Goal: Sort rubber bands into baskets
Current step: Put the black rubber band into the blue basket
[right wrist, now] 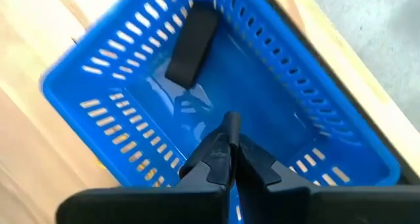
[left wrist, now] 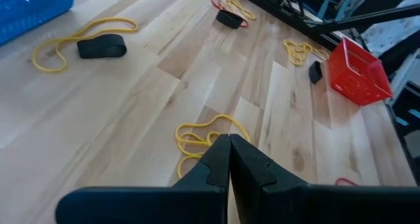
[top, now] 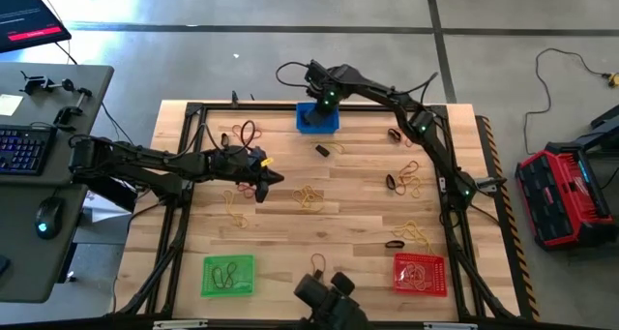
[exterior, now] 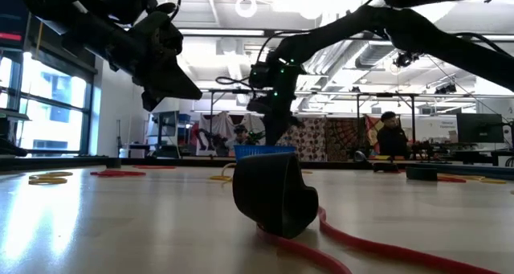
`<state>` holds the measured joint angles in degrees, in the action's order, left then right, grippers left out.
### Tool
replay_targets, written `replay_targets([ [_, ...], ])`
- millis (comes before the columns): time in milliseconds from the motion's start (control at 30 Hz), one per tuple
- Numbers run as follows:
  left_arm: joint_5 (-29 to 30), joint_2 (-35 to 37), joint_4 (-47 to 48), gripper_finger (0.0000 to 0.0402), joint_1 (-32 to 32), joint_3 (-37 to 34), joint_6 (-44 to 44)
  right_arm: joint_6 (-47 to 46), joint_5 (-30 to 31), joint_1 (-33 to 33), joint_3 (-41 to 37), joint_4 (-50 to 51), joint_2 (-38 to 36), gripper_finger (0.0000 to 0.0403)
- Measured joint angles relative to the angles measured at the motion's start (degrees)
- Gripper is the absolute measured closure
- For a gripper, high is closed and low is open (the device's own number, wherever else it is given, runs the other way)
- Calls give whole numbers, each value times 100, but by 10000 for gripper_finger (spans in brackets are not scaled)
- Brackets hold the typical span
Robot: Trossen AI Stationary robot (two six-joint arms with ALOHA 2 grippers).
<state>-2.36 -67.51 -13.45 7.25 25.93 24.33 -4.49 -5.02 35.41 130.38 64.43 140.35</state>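
- Two grippers, jaws together, empty: right gripper (right wrist: pixel 230 142) over blue basket (top: pixel 317 118), top centre, holding one black band (right wrist: pixel 192 44).
- Left gripper (top: pixel 271 180) centre-left above yellow bands (left wrist: pixel 200 135).
- Green basket (top: pixel 229 276) lower left, red basket (top: pixel 421 274) lower right.

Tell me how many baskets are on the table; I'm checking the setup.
3. The blue basket sits at the far edge, under the right arm. The green basket is at the near left and the red basket at the near right. None seems hidden.
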Motion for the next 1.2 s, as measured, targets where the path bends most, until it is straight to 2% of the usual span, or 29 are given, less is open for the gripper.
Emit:
replay_targets([
  [367, -6, 0, 7, 402, 0, 0, 52, 33, 144, -12, -147, -44, 2, 393],
  [933, 8, 0, 9, 402, 0, 0, 0, -19, 144, -10, -152, -36, 2, 282],
  [1200, 53, 0, 8, 401, 0, -1, -8, 50, 113, -8, -116, 185, 2, 253],
])
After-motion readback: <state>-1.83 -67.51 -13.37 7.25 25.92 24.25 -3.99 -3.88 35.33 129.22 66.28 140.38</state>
